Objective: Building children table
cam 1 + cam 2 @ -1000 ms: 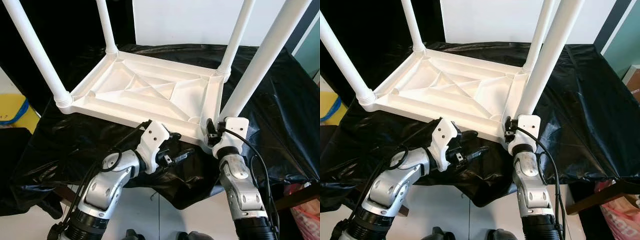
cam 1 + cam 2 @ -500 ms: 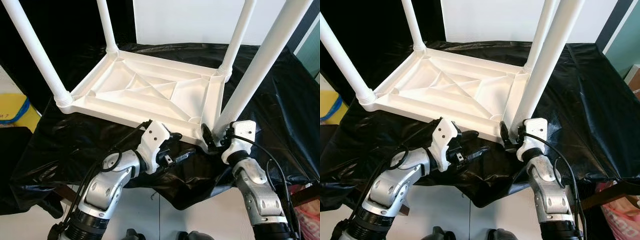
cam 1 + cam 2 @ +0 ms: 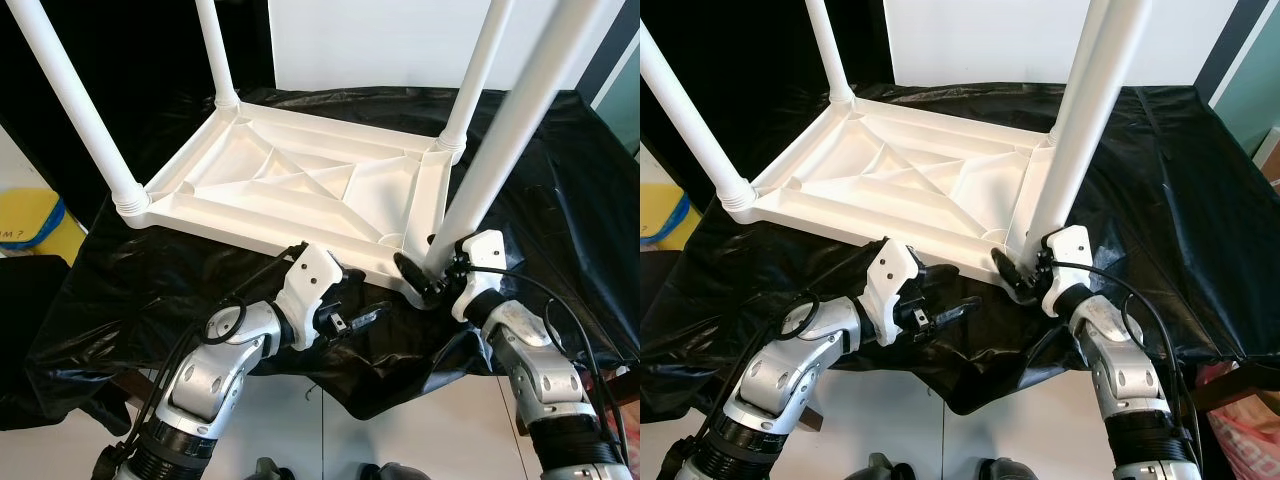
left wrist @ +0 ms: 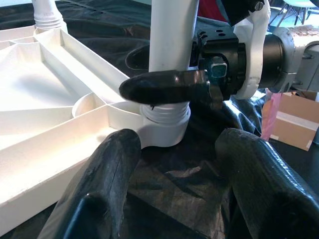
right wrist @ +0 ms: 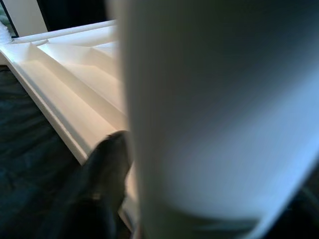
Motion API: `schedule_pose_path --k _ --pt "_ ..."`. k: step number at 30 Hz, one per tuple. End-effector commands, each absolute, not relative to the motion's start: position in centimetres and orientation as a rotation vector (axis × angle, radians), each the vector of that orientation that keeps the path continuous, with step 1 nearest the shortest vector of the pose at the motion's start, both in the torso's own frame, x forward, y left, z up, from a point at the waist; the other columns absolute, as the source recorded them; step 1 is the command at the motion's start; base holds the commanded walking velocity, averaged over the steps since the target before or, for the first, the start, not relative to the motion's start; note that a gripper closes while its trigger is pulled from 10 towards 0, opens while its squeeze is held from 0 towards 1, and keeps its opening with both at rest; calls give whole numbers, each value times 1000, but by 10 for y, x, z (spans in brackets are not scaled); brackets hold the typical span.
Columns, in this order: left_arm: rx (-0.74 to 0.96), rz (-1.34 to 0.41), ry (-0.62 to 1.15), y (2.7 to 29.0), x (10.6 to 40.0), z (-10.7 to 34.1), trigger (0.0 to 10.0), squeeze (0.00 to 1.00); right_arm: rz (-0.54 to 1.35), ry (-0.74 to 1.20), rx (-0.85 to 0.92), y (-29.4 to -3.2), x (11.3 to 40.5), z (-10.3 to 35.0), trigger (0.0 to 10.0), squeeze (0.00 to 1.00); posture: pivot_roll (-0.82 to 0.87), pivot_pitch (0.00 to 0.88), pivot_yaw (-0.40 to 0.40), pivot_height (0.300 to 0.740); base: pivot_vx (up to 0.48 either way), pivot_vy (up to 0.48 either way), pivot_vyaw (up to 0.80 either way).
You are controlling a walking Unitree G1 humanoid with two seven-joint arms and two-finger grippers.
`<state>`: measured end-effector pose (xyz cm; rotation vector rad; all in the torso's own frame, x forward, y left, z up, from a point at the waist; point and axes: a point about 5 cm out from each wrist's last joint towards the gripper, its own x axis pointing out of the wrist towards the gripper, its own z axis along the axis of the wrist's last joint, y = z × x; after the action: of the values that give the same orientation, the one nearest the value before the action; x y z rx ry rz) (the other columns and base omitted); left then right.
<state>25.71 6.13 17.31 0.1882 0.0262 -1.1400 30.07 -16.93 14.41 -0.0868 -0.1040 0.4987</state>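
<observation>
A white plastic children's table (image 3: 300,185) lies upside down on a black-covered surface, with its legs pointing up. The near-right leg (image 3: 500,130) stands in its corner socket (image 4: 162,122), tilted a little to the right. My right gripper (image 3: 428,272) is shut on this leg just above the socket. One of its black fingers (image 4: 164,87) crosses the front of the leg, and the leg (image 5: 214,109) is very close in the right wrist view. My left gripper (image 3: 362,295) is open, low at the table's near edge. It points at the same corner, a short way off.
The black sheet (image 3: 560,200) drapes over the supporting surface and hangs off its near edge. A yellow object (image 3: 30,225) lies on the floor at the left. A cardboard box (image 4: 294,127) sits off to the right. Three other legs (image 3: 75,100) rise from the remaining corners.
My right forearm has swung out to the right and the wrist has turned, with the gripper staying at about the same height on the leg. The left arm has stayed put.
</observation>
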Motion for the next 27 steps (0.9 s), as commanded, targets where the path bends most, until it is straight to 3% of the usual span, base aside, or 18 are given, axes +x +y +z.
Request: schedule_pose_path --k 1,6,7,8,9,18,22,27 --pt "195 -1169 20 58 254 175 10000 0 523 -79 -103 -167 301 138 0 0 -95 98 2 740 0 0 0" --pt "197 -1168 21 58 253 175 10000 0 515 -70 -104 -172 302 136 0 0 -96 97 0 740 0 0 0" --pt "198 -1167 20 58 253 174 10000 0 507 -63 -99 -173 301 135 4784 0 -96 96 -1 740 0 0 0" --pt "198 -1167 20 58 253 174 10000 0 507 -63 -99 -173 301 135 4784 0 -96 96 -1 740 0 0 0" --pt "197 -1167 21 58 253 174 10000 0 500 -59 -95 -174 302 133 10000 0 -96 96 -1 740 0 0 0" --pt "200 -1166 20 58 253 174 10000 0 392 -30 -92 -175 302 128 10000 0 -105 98 1 740 0 0 0" --pt "198 -1161 19 58 254 174 10000 0 186 -11 -48 -176 301 125 10000 0 -108 103 -5 740 0 0 0" --pt "197 -1156 19 59 255 174 10000 0 99 -2 -26 -177 299 123 10000 0 -110 103 -5 740 0 0 0"
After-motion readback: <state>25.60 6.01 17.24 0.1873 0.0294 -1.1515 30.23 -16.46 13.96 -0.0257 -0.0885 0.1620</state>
